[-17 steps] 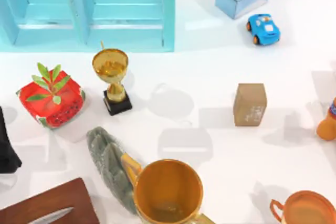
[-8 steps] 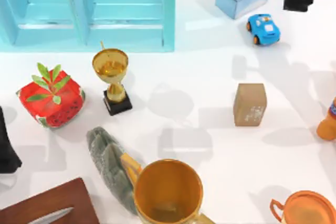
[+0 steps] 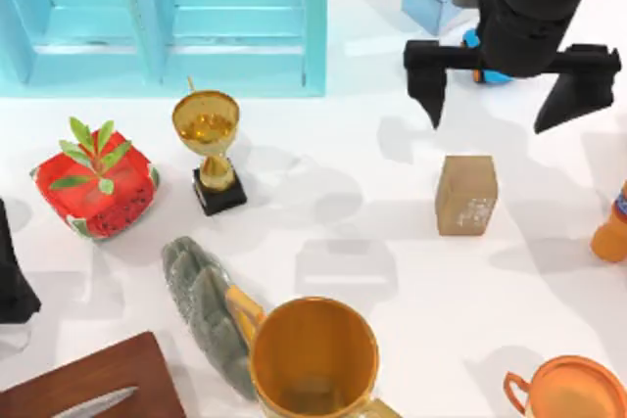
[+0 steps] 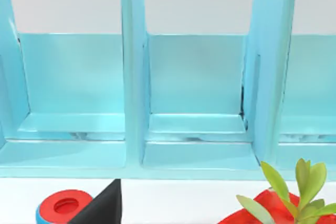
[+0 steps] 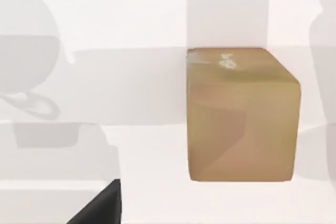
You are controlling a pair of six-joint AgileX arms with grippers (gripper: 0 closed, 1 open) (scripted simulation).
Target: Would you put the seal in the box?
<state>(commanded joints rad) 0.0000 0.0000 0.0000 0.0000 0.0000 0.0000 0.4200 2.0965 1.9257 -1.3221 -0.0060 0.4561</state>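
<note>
seal: tan block, whitish marks, on table right of centre | right gripper: above it, jaws wide apart | blue box: compartments empty | left jaws: cannot tell

Tan-brown seal with whitish speckles, on a white desk. Sky-blue box, gold trophy on a black base, and a black right tool.

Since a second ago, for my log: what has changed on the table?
The right gripper has come in from the table's far right corner, fingers spread wide, and now hangs just behind the seal. Nothing is gripped. The seal and the left arm have not moved.
</note>
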